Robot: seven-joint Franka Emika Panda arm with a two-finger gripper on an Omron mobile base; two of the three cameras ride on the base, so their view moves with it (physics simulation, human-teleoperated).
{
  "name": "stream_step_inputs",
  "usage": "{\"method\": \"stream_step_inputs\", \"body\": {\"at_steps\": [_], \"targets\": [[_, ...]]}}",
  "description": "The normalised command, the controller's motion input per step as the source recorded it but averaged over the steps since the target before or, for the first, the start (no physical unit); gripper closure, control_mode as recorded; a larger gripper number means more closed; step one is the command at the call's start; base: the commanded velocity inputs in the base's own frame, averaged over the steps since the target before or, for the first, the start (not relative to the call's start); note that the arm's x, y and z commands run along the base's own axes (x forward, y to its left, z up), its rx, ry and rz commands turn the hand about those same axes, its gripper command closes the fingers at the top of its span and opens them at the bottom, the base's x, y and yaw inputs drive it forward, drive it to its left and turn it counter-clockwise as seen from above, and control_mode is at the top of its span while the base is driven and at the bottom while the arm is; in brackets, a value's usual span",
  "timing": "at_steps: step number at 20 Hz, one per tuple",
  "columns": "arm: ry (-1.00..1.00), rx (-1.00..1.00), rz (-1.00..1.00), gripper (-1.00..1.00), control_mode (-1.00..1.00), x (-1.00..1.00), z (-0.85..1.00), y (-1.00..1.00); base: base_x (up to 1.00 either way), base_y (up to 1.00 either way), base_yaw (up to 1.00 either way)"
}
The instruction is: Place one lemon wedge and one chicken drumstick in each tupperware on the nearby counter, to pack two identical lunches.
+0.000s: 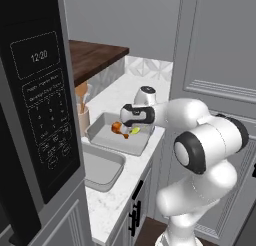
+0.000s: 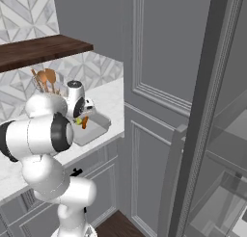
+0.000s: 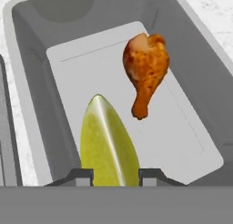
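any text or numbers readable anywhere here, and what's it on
"12:20" on the display of the microwave.
The keypad labels below it are too small and blurred to read.
Nothing is written on the tupperware, the drumstick or the lemon wedge.

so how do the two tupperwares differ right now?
The far tupperware holds an orange drumstick, and the claw holds a yellow-green lemon wedge over it. The near tupperware shows no food in the left base view. The far one sits by the utensil cup, the near one beside the microwave. Both are grey, shallow, rectangular.
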Motion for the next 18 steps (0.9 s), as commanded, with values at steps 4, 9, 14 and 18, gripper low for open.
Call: {"method": "stream_step_inputs", "body": {"at_steps": [4, 9, 14, 18], "targets": [[0.01, 0.00, 0.00, 1.00, -1.00, 0.56, -0.33, 0.08, 0.00, 0.00, 0.00], [0.03, -0.01, 0.00, 1.00, -1.00, 0.53, -0.35, 0.14, 0.00, 0.00, 0.00], [0.02, -0.02, 0.00, 1.00, -1.00, 0.46, -0.35, 0.20, 0.00, 0.00, 0.00], [0.00, -0.02, 0.00, -1.00, -1.00, 0.32, -0.32, 0.11, 0.00, 0.00, 0.00]]}}
